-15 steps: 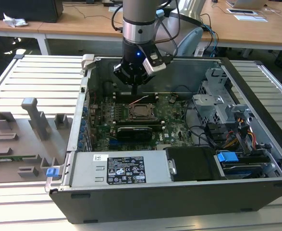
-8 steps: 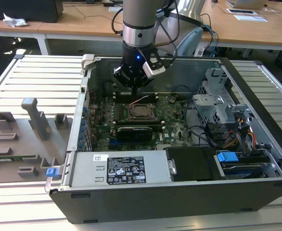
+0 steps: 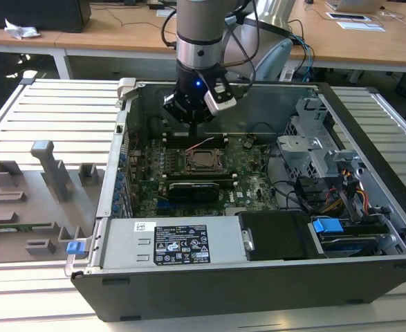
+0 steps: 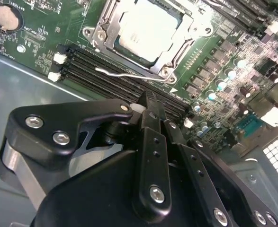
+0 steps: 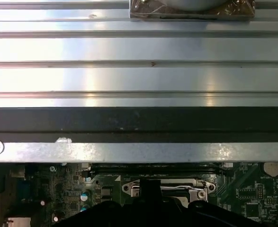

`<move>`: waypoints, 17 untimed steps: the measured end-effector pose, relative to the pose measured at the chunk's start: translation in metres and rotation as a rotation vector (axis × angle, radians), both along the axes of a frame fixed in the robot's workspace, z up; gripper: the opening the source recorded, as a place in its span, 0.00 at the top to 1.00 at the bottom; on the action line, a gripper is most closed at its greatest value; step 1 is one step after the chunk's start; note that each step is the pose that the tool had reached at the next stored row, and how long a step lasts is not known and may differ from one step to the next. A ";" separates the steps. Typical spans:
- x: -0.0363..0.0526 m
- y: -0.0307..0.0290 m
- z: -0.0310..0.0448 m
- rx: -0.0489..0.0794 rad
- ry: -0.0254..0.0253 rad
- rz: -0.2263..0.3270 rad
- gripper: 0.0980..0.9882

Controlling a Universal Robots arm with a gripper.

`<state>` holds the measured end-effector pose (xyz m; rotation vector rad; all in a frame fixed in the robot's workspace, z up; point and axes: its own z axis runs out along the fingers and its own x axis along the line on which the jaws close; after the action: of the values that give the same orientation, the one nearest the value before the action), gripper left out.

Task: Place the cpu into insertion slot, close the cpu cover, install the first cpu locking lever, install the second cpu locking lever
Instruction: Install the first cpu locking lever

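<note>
One silver chip, the cpu (image 4: 147, 28), sits inside the insertion slot (image 4: 105, 40) on the green motherboard (image 3: 251, 180) of an open computer case (image 3: 368, 138). Over the chip lies the cpu cover (image 4: 174, 56), a silver frame, closed flat. Beside the slot, a thin wire lever (image 4: 124, 73) sticks up at an angle from the frame's corner. Just above that lever hangs the black gripper (image 4: 150, 101), its fingers pressed together with nothing between them.

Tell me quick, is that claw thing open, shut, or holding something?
Gripper: shut, fingers pressed together with nothing between them, hovering above the motherboard beside the cpu seated under the cpu cover.
</note>
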<state>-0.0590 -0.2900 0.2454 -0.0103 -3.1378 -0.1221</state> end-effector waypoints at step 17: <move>0.0231 0.0069 -0.0281 -0.013 0.0002 0.015 0.99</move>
<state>-0.0359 -0.2832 0.2173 0.0125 -3.1379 -0.1009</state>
